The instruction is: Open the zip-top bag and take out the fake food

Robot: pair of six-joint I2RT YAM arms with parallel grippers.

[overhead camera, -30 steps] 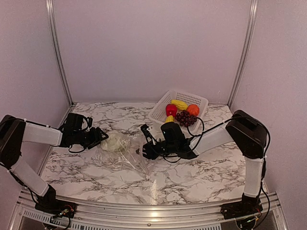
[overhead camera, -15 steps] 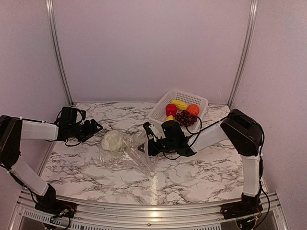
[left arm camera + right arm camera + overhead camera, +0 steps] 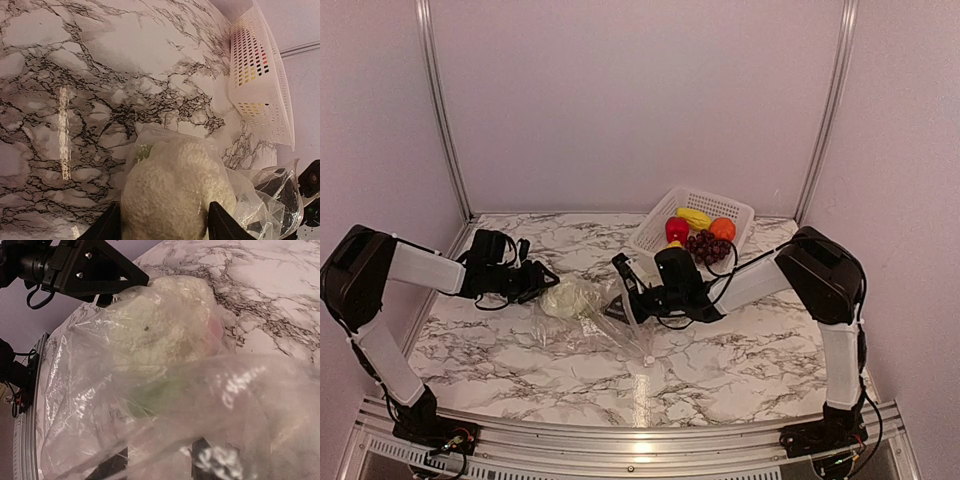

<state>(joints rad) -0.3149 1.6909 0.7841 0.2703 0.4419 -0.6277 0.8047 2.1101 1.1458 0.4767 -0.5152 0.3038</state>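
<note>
The clear zip-top bag [image 3: 605, 325] lies crumpled mid-table, its right edge lifted. A white lumpy piece [image 3: 568, 298] of the fake food sits inside it. My left gripper [image 3: 542, 282] is at the piece's left. In the left wrist view the piece [image 3: 175, 190] fills the gap of this gripper [image 3: 165, 222], and both fingers press on it through the plastic. My right gripper [image 3: 625, 303] is at the bag's right edge. In its wrist view the fingers of that gripper [image 3: 159, 460] stand apart under the film of the bag [image 3: 100, 365].
A white perforated basket [image 3: 720, 200] stands at the back right. It holds a red apple [image 3: 676, 229], a yellow fruit [image 3: 693, 217], an orange piece [image 3: 722, 229] and dark grapes [image 3: 705, 246]. Walls close the table on three sides.
My left gripper drew back, then moved right onto the white lumpy piece and narrowed on it. My right gripper shifted slightly back, raised the bag's edge, and its fingers spread wider.
</note>
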